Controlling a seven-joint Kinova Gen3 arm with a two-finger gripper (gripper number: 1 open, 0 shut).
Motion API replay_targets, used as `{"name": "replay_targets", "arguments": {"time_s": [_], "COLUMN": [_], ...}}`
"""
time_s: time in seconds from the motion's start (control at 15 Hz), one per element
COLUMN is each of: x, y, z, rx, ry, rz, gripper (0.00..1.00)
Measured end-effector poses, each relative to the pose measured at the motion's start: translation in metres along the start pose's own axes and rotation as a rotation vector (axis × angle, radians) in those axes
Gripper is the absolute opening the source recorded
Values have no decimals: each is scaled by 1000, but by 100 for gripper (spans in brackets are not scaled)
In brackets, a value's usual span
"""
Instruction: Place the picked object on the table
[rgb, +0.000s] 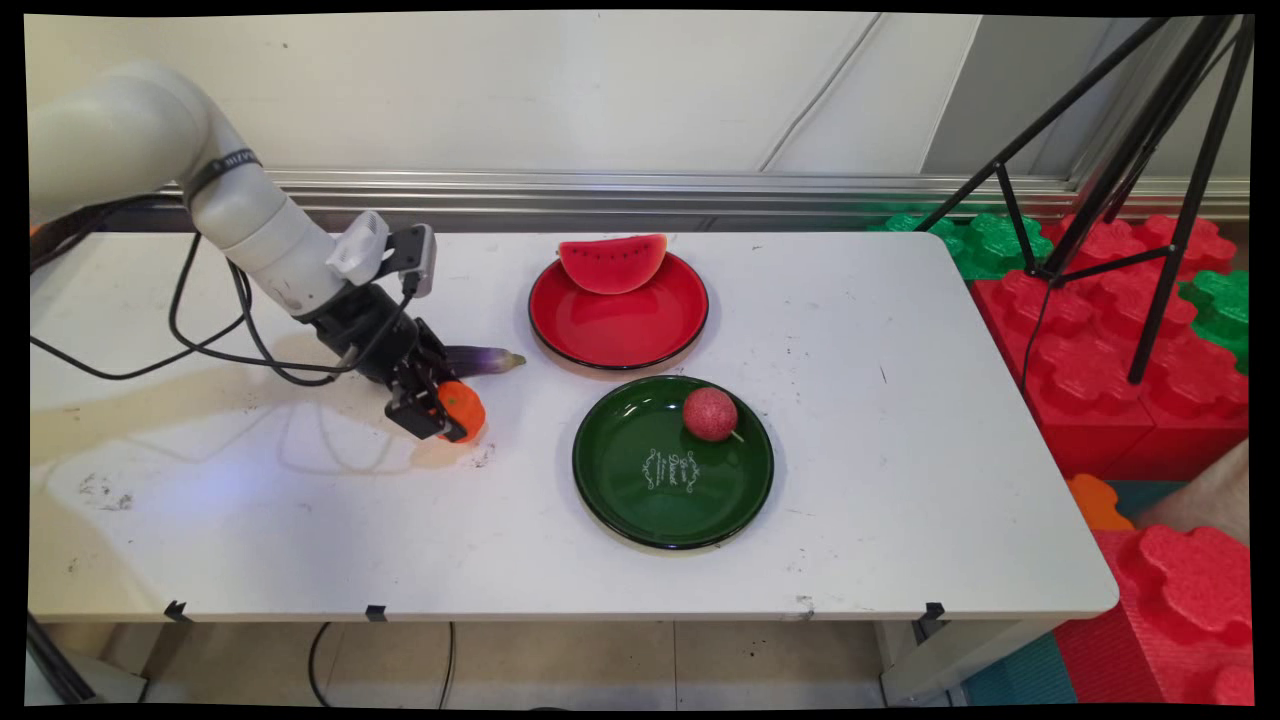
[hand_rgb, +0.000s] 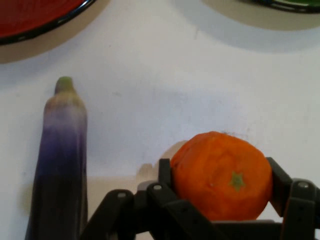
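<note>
A: Where is the orange (hand_rgb: 222, 176) sitting?
B: On the table (rgb: 900, 420), w/ the gripper (rgb: 437, 412) clamping it on both sides.
A: And nearby?
B: An eggplant (hand_rgb: 61, 165) is lying just beside, a red plate (rgb: 620, 330) and a green plate (rgb: 640, 500) farther right.

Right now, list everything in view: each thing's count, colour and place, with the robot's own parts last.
round orange toy fruit: one, orange, on the table's left part, between the claw's fingers
long purple toy eggplant: one, purple with a green tip, lying just behind the orange
round red plate: one, red, table's far middle
red watermelon slice: one, red, on the red plate's far rim
round green plate: one, green, in front of the red plate
small red ball-shaped fruit: one, red, on the green plate
white table: one, white
black claw: one, shut on the orange
</note>
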Motion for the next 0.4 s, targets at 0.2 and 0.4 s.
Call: {"name": "replay_targets", "arguments": {"time_s": [0.2,0.4], "x": [-3,-5], "y": [-5,-10], "z": [7,10], "rx": [10,20], "ry": [6,18], "rz": [-10,-18], "gripper": [0,100]}}
